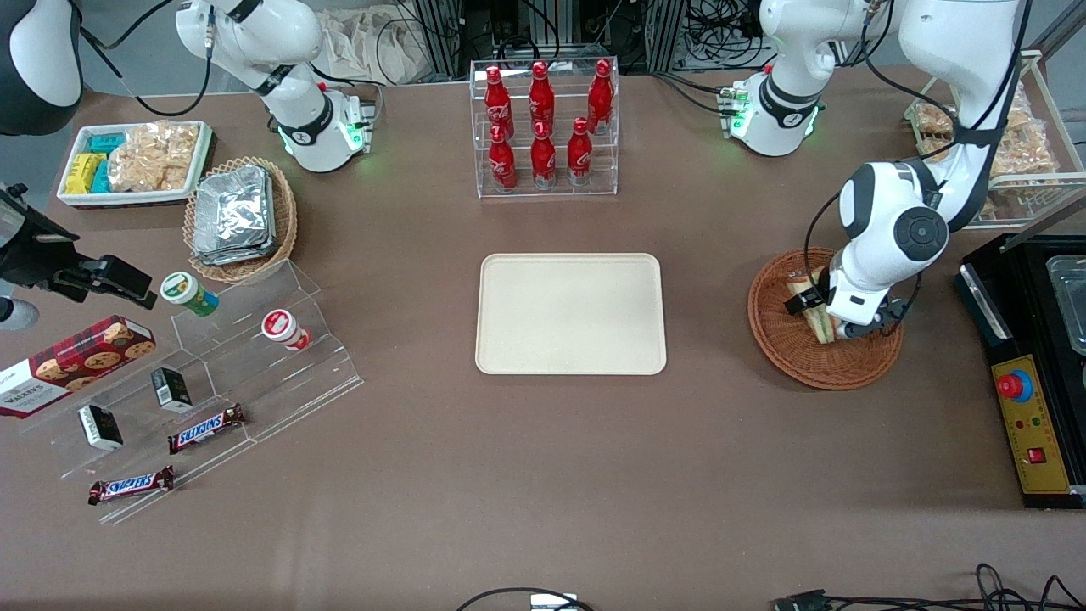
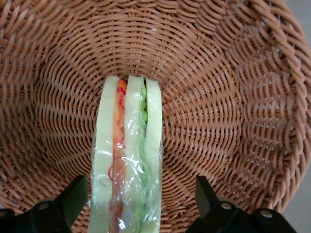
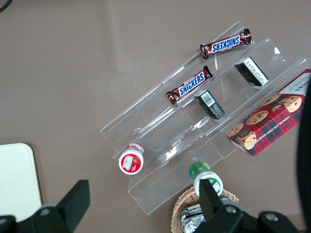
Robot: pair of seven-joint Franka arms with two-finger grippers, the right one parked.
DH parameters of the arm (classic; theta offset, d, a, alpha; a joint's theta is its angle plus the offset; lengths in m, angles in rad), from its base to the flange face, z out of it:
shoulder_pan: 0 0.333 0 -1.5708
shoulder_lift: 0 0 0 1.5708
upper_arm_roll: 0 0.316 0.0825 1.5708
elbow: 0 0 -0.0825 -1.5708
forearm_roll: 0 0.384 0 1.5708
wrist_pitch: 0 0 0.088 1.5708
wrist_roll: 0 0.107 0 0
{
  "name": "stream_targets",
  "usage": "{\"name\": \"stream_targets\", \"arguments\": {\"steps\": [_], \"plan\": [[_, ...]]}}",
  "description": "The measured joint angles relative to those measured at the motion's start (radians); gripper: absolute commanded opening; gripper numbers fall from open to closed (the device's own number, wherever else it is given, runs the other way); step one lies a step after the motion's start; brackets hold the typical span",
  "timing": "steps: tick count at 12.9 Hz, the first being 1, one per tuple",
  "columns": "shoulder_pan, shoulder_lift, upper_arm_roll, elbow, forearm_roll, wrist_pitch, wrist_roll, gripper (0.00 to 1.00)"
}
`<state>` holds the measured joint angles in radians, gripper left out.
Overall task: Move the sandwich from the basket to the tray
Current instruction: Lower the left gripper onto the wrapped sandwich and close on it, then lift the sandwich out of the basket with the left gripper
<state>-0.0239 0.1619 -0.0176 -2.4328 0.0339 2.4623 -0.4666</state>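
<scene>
**Gripper open over sandwich in basket**

A Walkers cookie box (image 1: 72, 362) lay at the parked arm's end, beside two Snickers bars (image 1: 206, 428) on clear steps (image 1: 254, 373). Red Coca-Cola bottles (image 1: 543, 127) stood in a clear rack, farther from the camera than the bare tray (image 1: 570, 313). Toward the working arm's end, the sandwich (image 2: 128, 160), in clear wrap, lay in the basket (image 1: 785, 352). The gripper (image 2: 141, 204) hung low over it, fingers (image 2: 73, 199) spread wide on either side, not touching.

You are getting bright, even overhead light with only soft, short shadows. Glare is glinting off the sandwich (image 2: 127, 160) wrap between the gripper (image 2: 141, 201) fingers, which are looking blurred and dark.
</scene>
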Motion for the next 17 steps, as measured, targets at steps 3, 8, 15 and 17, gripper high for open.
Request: {"name": "stream_targets", "arguments": {"steps": [3,8,15,17], "plan": [[0.000,0.002,0.000,0.000,0.000,0.005,0.000,0.00],[0.000,-0.006,0.000,0.002,0.000,0.004,0.000,0.00],[-0.001,-0.226,-0.003,0.197,0.000,-0.445,0.000,0.00],[-0.015,-0.259,-0.006,0.367,0.000,-0.641,0.030,0.00]]}}
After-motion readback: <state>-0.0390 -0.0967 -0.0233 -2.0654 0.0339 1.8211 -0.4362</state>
